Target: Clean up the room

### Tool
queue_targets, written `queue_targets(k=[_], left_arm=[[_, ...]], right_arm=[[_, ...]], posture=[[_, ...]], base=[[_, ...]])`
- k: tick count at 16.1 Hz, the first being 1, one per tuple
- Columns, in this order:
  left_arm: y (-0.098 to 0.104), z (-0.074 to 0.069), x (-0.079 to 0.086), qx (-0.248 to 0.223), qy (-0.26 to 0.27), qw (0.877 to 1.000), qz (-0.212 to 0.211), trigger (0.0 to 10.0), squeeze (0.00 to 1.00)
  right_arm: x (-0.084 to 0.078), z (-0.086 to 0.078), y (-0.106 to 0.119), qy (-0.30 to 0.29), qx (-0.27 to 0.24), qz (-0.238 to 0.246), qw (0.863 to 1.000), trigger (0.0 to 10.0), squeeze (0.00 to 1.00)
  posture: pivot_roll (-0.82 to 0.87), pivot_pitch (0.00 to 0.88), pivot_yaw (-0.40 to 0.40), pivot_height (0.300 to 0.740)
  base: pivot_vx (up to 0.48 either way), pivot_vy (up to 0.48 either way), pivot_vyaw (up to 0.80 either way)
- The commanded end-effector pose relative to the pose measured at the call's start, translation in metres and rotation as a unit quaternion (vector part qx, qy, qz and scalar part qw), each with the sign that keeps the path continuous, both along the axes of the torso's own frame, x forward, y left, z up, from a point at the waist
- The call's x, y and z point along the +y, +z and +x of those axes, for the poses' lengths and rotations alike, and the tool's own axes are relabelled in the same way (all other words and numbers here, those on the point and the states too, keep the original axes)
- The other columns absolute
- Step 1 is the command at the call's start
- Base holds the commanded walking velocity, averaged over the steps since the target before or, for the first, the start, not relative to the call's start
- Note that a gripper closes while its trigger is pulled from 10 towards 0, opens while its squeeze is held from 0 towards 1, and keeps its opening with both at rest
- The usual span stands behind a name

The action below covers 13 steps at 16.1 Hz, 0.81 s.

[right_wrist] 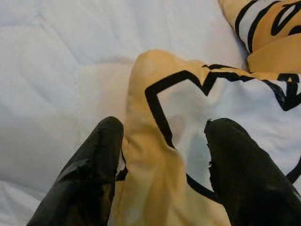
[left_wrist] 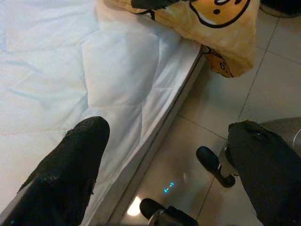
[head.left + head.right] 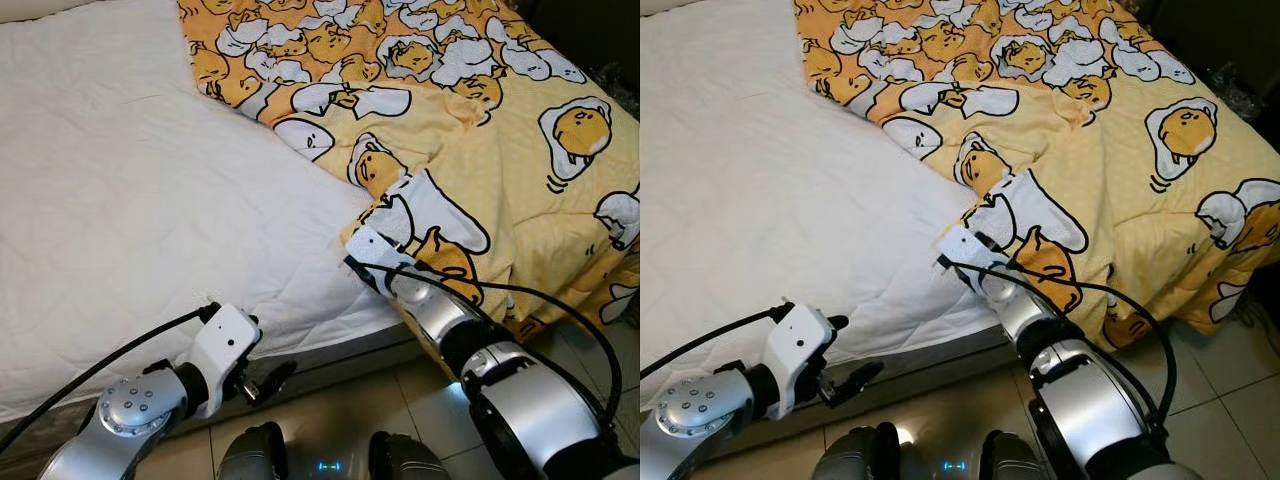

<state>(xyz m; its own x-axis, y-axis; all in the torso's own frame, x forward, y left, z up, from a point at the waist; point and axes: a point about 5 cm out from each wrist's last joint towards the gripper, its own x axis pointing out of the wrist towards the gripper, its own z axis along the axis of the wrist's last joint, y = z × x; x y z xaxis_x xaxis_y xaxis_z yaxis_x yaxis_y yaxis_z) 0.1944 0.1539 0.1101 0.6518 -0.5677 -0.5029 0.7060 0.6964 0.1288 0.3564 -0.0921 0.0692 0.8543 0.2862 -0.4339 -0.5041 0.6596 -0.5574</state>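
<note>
Right claw (image 1: pixel 162 141) straddles blanket (image 1: pixel 188 122) edge on mattress (image 3: pixel 120 200).

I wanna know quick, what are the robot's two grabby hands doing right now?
Left gripper: open, holding nothing, by the bed edge.
Right gripper: open, fingers either side of a blanket fold.

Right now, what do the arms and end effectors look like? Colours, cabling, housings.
Both arms are silver metal with rounded joint housings, the left one showing a ring of small bolts. Each wrist carries a white boxy module fed by a loose black cable. The left end effector and right end effector each have two long black fingers with a matte, slightly rough surface.
</note>
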Motion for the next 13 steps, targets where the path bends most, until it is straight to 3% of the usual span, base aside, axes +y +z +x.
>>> queue_targets(k=[1, 4, 5, 6, 13], left_arm=[[-0.001, -0.005, -0.001, 0.005, -0.008, 1.000, 0.006, 10.0, 0.27], [0.002, -0.007, -0.001, 0.006, -0.012, 1.000, 0.006, 10.0, 0.27], [0.004, -0.008, -0.002, 0.006, -0.014, 1.000, 0.006, 10.0, 0.27], [0.005, -0.010, -0.001, 0.007, -0.017, 1.000, 0.007, 10.0, 0.27], [0.013, -0.020, 0.004, 0.013, -0.014, 1.000, 0.015, 10.0, 0.27]], right_arm=[[0.002, -0.001, -0.002, 0.003, 0.001, -0.004, 1.000, 10.0, 1.00], [0.003, -0.003, -0.006, -0.016, 0.003, -0.003, 1.000, 10.0, 1.00], [0.003, -0.004, -0.008, -0.022, 0.008, 0.003, 1.000, 10.0, 0.85], [0.003, -0.004, -0.009, -0.026, 0.008, -0.001, 1.000, 10.0, 0.00], [-0.017, 0.001, -0.005, -0.065, -0.052, -0.088, 0.993, 10.0, 0.00]], posture=[[0.03, 0.199, 0.055, 0.740], [0.05, 0.219, 0.053, 0.740], [0.06, 0.228, 0.053, 0.740], [0.08, 0.243, 0.055, 0.740], [0.13, 0.288, 0.053, 0.740]], base=[[0.000, 0.000, 0.00], [0.000, 0.000, 0.00], [0.000, 0.000, 0.00], [0.000, 0.000, 0.00], [0.000, 0.000, 0.00]])
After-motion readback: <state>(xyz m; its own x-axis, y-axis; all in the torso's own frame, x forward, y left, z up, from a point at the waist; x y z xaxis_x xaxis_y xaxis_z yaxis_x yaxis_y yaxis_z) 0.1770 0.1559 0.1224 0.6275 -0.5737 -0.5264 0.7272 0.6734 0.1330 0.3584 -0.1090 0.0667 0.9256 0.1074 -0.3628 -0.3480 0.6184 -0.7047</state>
